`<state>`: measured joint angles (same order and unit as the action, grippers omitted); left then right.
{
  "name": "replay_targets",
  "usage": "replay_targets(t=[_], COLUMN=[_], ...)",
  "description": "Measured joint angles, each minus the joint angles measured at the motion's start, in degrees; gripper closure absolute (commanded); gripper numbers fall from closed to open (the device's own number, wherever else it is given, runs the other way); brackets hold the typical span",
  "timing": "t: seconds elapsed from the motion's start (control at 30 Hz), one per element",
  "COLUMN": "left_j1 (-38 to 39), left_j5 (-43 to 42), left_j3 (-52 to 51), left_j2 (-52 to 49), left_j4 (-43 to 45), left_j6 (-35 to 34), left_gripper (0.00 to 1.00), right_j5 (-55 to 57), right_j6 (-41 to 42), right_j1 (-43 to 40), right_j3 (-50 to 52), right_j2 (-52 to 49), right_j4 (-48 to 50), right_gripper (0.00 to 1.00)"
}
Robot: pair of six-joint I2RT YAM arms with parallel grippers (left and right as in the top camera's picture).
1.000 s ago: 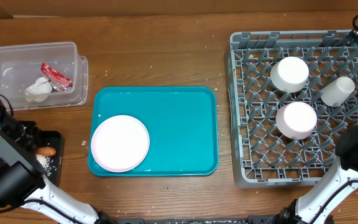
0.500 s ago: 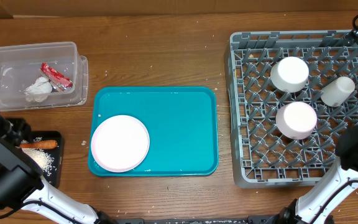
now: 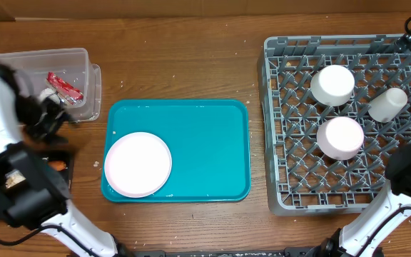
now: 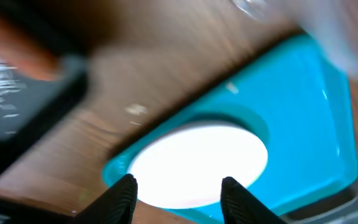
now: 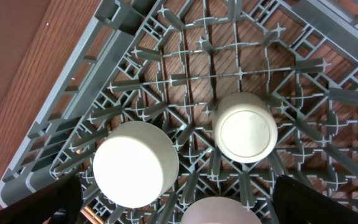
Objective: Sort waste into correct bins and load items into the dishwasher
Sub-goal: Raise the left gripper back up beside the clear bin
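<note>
Left gripper (image 4: 179, 190) is held apart, empty; the plate (image 4: 197, 162) just ahead could be shoved rather than gripped if approached flat.

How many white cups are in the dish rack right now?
3. One cup sits at the dish rack's far side, a second cup stands upside down near its right edge, a third cup is nearer the front. Its right corners are partly covered, so more may hide.

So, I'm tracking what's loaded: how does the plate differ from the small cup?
The plate is wide and flat, lying on the teal tray; the cup is narrow and upside down in the rack. Both are white.
</note>
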<state>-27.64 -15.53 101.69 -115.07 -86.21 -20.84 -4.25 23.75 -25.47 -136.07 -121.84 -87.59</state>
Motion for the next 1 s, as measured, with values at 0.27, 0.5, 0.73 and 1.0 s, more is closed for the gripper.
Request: replay_targets(t=[0.27,0.5,0.73,1.0], left_j1=[17.4,27.6,25.4,18.8], left_j5=[2.5,11.1,15.2,24.3], left_j3=[0.0,0.0,2.4,15.4], left_j2=[0.4,0.4,0.4,0.5], left_j4=[5.1,9.5,11.5,10.8], left_j6=[1.5,1.1,1.1,-0.2], left_gripper=[0.00,0.00,0.00,0.00], right_j5=[0.0,0.0,0.0,-0.3], right_j6=[0.0,0.0,0.0,0.2], right_j1=[0.0,0.0,0.0,0.0], right_j3=[0.0,0.0,0.0,0.0], right_j2=[0.0,0.0,0.0,0.0], right_j4=[0.0,0.0,0.0,0.2], right_gripper=[0.00,0.00,0.00,0.00])
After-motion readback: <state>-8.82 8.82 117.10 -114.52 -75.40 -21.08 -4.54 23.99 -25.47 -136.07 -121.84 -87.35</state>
